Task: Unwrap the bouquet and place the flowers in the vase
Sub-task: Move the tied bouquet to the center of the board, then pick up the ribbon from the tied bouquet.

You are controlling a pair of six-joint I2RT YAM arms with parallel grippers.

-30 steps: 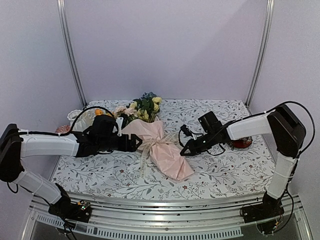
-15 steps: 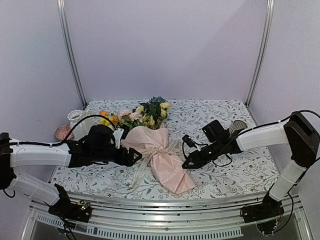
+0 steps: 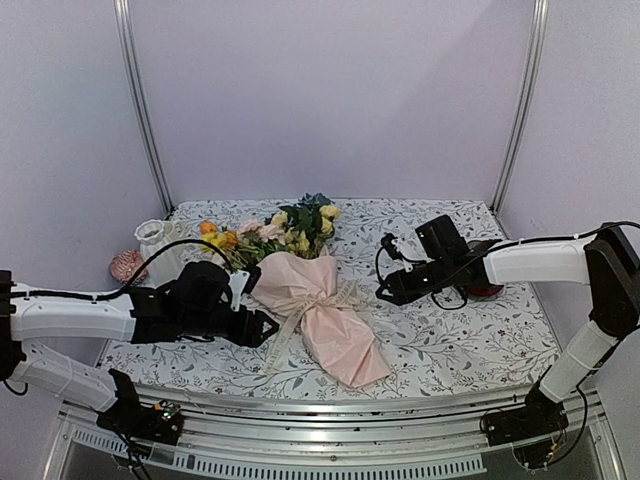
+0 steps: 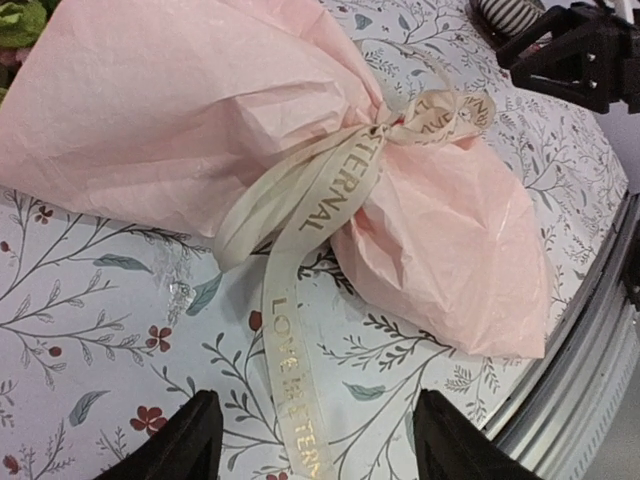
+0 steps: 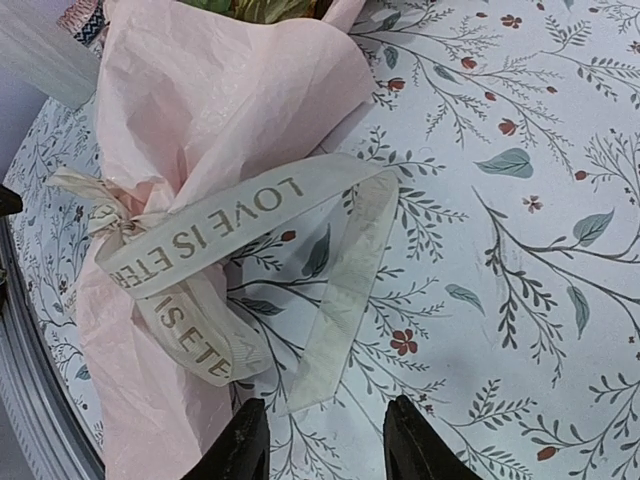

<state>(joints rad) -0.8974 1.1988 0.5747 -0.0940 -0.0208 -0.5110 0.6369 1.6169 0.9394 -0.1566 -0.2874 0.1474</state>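
The bouquet (image 3: 325,318) lies in the middle of the table, its pale pink paper tied with a cream ribbon (image 4: 330,195). The flowers (image 3: 285,228) stick out toward the back left. The white ridged vase (image 3: 152,240) stands at the back left. My left gripper (image 3: 262,326) is low beside the wrap's left side and open. One ribbon tail (image 4: 292,420) lies on the table between its fingers (image 4: 190,442), ungripped. My right gripper (image 3: 385,290) hovers right of the knot, open and empty. The other ribbon tail (image 5: 345,300) ends just ahead of its fingertips (image 5: 415,448).
A pinkish round object (image 3: 127,265) sits by the vase at the left edge. A striped cup (image 4: 505,12) on a red saucer (image 3: 488,290) stands behind the right arm. A metal rail (image 3: 320,410) runs along the table's near edge.
The right gripper went from shut to open, let the ribbon tail drop and drew back to the right. The bouquet shifted toward the front. The left jaws narrowed a little.
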